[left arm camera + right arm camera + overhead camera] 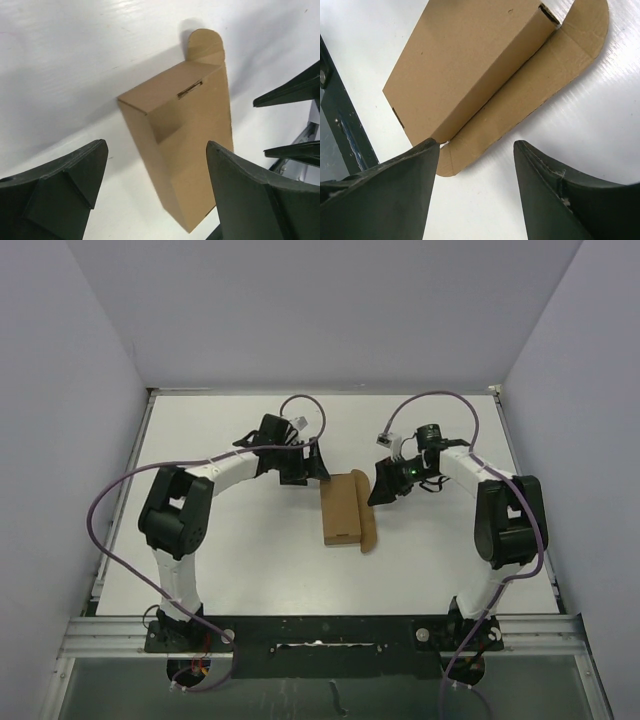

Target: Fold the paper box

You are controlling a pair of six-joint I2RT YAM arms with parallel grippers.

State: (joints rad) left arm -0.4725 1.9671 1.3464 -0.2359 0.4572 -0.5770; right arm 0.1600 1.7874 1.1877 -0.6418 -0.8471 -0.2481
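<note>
Box [342,508] between left pincer [318,468], right pincer [382,485].

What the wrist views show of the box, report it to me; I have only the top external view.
Observer: In the left wrist view, the paper box has a narrow slot cut in its top face near one end.
Operator: Now report the piece sticking out along its side.
Observer: In the right wrist view, that is one long flap with rounded ends. It lies open on the table beside the box and is not folded over it.
</note>
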